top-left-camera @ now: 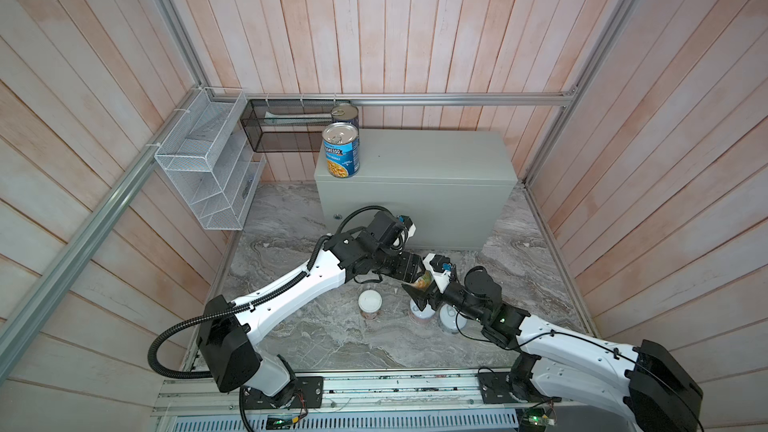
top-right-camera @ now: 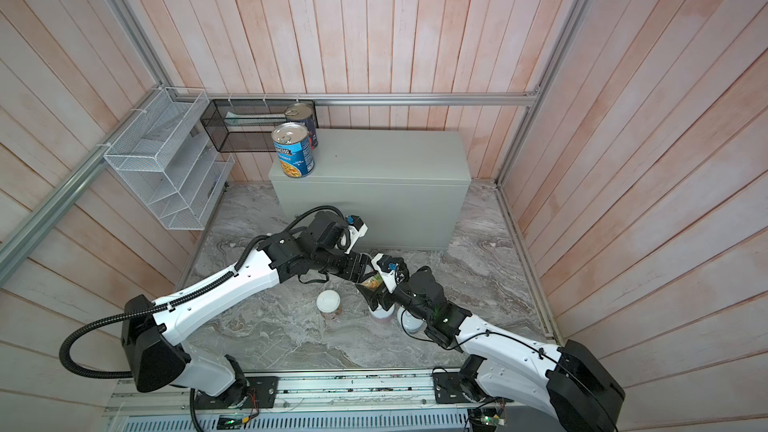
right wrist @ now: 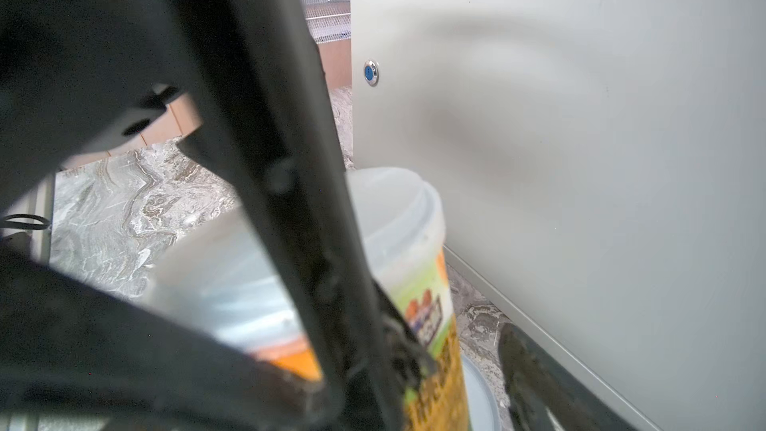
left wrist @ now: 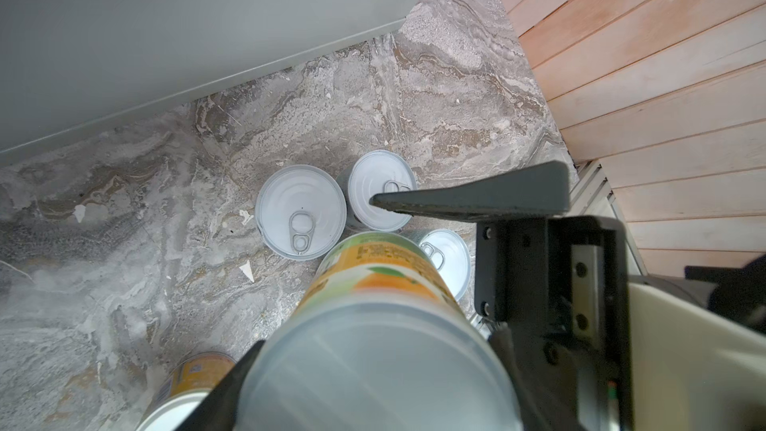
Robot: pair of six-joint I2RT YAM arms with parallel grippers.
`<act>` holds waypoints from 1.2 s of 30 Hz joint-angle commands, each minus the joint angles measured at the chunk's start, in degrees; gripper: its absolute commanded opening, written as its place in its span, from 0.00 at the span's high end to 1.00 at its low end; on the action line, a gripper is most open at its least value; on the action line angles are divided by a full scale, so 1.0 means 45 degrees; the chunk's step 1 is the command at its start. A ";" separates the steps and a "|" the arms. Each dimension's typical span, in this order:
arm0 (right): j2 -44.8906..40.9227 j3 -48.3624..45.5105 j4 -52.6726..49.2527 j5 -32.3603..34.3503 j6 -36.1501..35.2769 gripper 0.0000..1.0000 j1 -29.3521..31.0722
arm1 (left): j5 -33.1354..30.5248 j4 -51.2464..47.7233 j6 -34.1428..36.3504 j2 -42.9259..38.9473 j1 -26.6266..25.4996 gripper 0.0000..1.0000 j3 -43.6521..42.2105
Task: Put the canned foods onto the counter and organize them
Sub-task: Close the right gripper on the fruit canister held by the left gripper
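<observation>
My left gripper (left wrist: 373, 366) is shut on a white-lidded can (left wrist: 373, 317) with an orange and green label, held above the marble floor in front of the counter (top-left-camera: 436, 160). My right gripper (right wrist: 431, 366) is open, its fingers (left wrist: 468, 199) on either side of that same can (right wrist: 398, 242), with a gap showing on one side. On the counter's left end stand a blue Progresso can (top-left-camera: 341, 151) and a darker can (top-left-camera: 345, 114) behind it. On the floor are another white-lidded can (top-left-camera: 370, 303) and three short pull-tab cans (left wrist: 300, 211), (left wrist: 379, 188), (left wrist: 445, 261).
A white wire rack (top-left-camera: 208, 160) and a black mesh shelf (top-left-camera: 282, 126) hang on the walls left of the counter. The counter's front has a round lock (right wrist: 370, 72). Wooden walls enclose the marble floor (top-left-camera: 291, 326). Both arms cross in front of the counter.
</observation>
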 commanded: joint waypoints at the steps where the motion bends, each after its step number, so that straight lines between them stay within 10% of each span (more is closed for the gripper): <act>1: 0.0072 0.0133 0.0972 0.0548 -0.0185 0.02 -0.0072 | 0.1021 0.0226 -0.0158 -0.0315 -0.0185 0.49 -0.0105; 23: -0.0154 -0.0422 0.2238 0.0768 -0.0303 0.03 0.0080 | 0.1837 0.0588 -0.0242 -0.0130 -0.0191 0.49 -0.0396; 36: -0.0726 -0.0663 0.2440 0.0770 -0.0011 0.23 0.0083 | 0.2610 0.0965 -0.0522 0.0081 -0.0123 0.48 -0.0523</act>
